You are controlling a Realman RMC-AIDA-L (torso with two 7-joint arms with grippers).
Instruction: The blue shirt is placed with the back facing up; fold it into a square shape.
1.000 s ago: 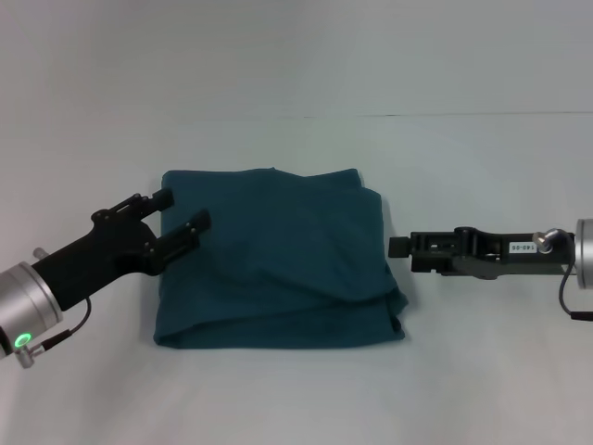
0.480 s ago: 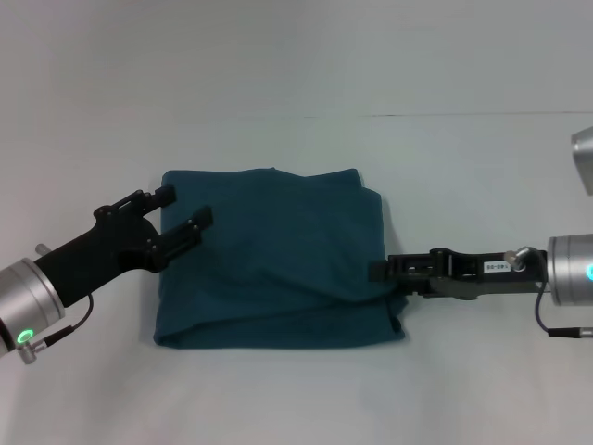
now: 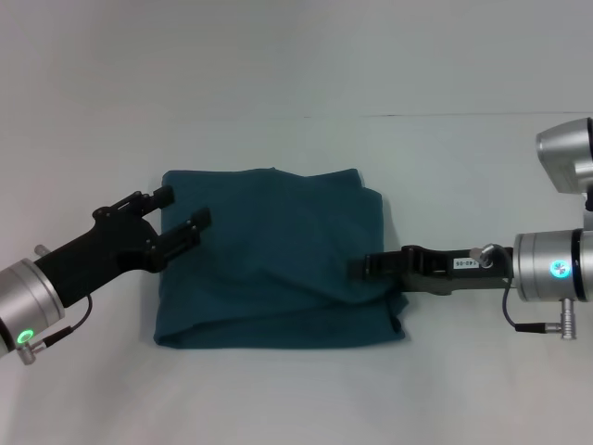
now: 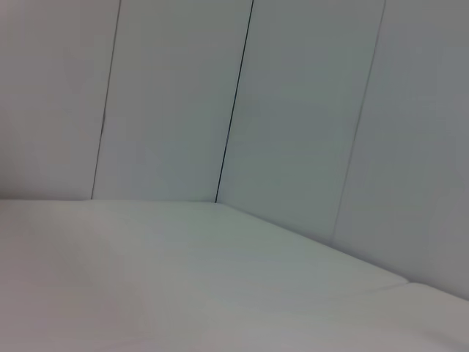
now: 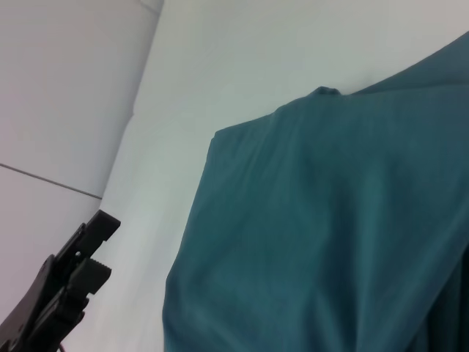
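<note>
Tidying folded blue shirt: right gripper over right edge, jaws indeterminate; left gripper jaws wide; next, flatten.

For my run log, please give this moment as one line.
shirt: folded on table | left gripper: open, over shirt's left edge | right gripper: over shirt's right edge
</note>
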